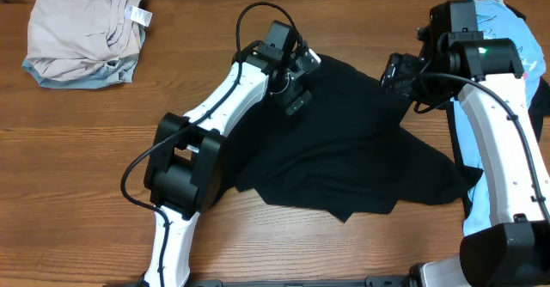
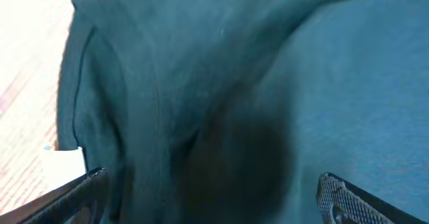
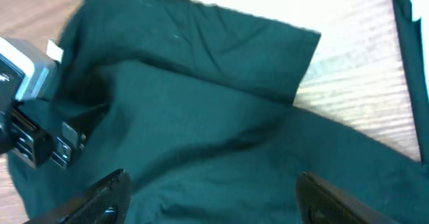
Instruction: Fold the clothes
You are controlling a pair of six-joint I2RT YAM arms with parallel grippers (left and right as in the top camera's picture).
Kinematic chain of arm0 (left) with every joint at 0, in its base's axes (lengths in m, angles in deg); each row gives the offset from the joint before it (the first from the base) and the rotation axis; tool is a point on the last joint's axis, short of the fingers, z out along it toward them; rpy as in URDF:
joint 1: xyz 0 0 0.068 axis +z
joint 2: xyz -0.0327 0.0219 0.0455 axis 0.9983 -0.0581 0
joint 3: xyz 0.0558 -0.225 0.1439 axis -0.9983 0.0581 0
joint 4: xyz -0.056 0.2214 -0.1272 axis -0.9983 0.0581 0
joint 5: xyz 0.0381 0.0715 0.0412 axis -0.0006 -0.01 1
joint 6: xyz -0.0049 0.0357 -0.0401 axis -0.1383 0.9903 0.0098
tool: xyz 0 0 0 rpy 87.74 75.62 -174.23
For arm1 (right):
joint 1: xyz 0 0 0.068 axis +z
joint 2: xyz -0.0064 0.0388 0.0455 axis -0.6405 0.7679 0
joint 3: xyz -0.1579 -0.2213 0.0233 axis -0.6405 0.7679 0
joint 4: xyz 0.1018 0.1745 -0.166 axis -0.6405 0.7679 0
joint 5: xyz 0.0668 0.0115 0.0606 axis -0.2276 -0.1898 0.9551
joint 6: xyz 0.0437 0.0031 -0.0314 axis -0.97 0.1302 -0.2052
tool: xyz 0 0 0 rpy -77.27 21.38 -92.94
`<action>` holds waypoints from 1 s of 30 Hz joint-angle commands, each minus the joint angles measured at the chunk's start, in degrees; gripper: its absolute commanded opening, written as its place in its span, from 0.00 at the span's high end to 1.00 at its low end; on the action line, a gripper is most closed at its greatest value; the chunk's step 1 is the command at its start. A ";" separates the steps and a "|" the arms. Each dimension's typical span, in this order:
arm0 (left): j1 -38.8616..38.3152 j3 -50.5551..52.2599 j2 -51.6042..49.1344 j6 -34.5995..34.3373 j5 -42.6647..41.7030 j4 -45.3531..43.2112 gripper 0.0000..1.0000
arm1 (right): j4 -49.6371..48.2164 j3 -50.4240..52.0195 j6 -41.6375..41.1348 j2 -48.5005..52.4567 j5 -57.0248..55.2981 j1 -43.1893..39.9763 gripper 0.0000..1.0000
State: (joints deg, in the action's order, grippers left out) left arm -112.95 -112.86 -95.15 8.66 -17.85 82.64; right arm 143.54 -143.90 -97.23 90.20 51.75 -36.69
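A plain black garment [image 1: 344, 149] lies spread and rumpled across the middle of the table. My left gripper [image 1: 296, 85] hovers open over its upper left part. In the left wrist view dark fabric [image 2: 221, 83] fills the frame, and the fingertips [image 2: 87, 190] stand far apart with nothing pinched. My right gripper [image 1: 397, 70] is open over the garment's upper right edge. The right wrist view shows black cloth [image 3: 201, 103] below the spread fingertips [image 3: 107, 194]. A beige-grey pile [image 1: 82, 29] with a white tag [image 1: 137, 15] lies at the far left. A light blue T-shirt [image 1: 498, 29] lies under the right arm.
Bare wooden tabletop [image 1: 86, 149] surrounds the garments. The left arm's black elbow [image 1: 180, 167] rests beside the black garment's lower left edge. The left gripper's body [image 3: 27, 117] shows at the left of the right wrist view, close to my right gripper.
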 commanded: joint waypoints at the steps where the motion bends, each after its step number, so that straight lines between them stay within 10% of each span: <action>1: 0.04 -1.03 -2.40 -0.04 2.95 -0.22 0.00 | -1.29 3.43 0.33 0.35 -0.37 -0.17 0.18; 14: 6.54 -1.03 -6.49 -17.70 24.37 7.63 0.00 | -5.31 12.94 0.09 0.35 -0.35 -0.15 0.17; 30: 24.11 -1.11 -6.40 -21.79 21.00 26.77 0.00 | -9.94 14.12 0.04 0.35 4.50 -0.11 0.14</action>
State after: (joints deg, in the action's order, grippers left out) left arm -90.03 -115.75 -98.89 -11.85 1.32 108.63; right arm 134.12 -130.02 -97.21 90.35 53.80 -36.74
